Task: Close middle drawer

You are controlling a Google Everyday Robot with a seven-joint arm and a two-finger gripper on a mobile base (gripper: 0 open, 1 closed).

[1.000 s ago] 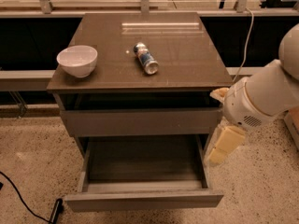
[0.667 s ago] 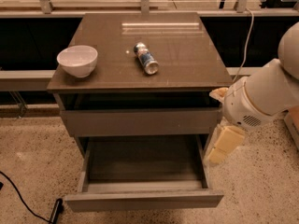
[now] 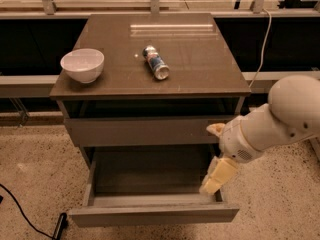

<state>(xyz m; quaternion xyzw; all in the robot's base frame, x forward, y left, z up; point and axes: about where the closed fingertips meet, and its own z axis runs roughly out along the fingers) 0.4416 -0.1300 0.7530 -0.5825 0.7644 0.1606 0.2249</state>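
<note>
Pointing downward, jaws seemingly inside middle drawer [image 3: 150, 215].

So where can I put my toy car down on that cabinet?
The cabinet top is bare right of the can, up to its right edge, and along the front between the bowl and the can. The open middle drawer is bare inside too, but the gripper hangs at its right side. It is tightest by the bowl.

My white, smooth-shelled arm [image 3: 289, 115] stretches in from the three o'clock edge of the view, its thick wrist [image 3: 243, 140] angled toward seven o'clock, and my pale cream two-finger gripper [image 3: 218, 175] hangs at about five o'clock from the view's centre, pointing down.
</note>
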